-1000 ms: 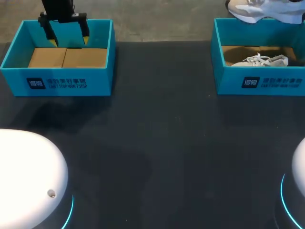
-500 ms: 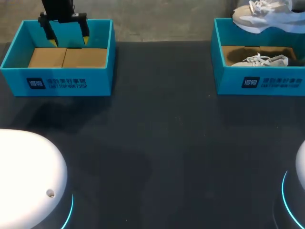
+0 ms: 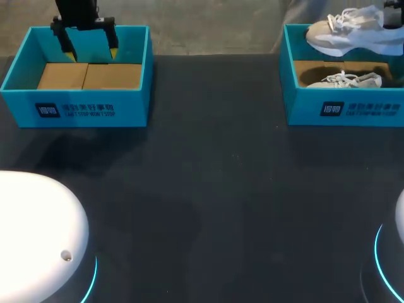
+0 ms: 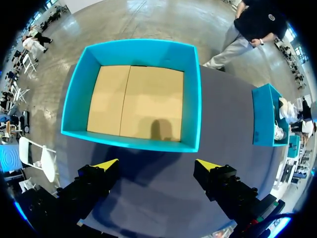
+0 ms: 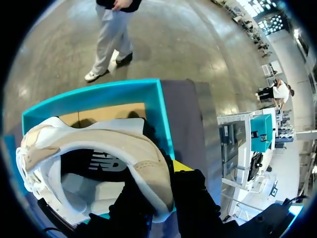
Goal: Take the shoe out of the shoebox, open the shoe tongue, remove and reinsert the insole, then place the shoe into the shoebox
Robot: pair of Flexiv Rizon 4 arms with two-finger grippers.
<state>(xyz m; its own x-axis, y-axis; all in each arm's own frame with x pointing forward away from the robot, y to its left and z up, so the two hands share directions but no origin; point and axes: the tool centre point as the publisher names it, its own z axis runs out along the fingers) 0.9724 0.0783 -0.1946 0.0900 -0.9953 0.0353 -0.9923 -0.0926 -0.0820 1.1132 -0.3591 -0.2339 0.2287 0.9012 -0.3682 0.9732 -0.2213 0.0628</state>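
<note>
A white and beige sneaker (image 3: 351, 33) hangs above the right blue shoebox (image 3: 344, 110), toe toward the left. My right gripper (image 5: 161, 188) is shut on its heel collar (image 5: 148, 168), one yellow tip showing beside the heel. In the head view only a dark bit of that gripper (image 3: 393, 15) shows at the shoe's heel. A second white sneaker (image 3: 346, 80) lies inside that box. Over the far wall of the left blue shoebox (image 3: 76, 110) my left gripper (image 3: 89, 49) stands open and holds nothing. The left wrist view has its fingers (image 4: 157, 166) spread over the dark table just short of that box (image 4: 143, 94).
The left shoebox holds only its brown cardboard floor (image 3: 88, 76). Dark tabletop (image 3: 214, 189) stretches between the two boxes and toward the front. White robot bases (image 3: 38, 233) sit at the near corners.
The held sneaker has come down and slightly right above the right shoebox, with the right gripper still shut on it. The left arm has stayed put.
</note>
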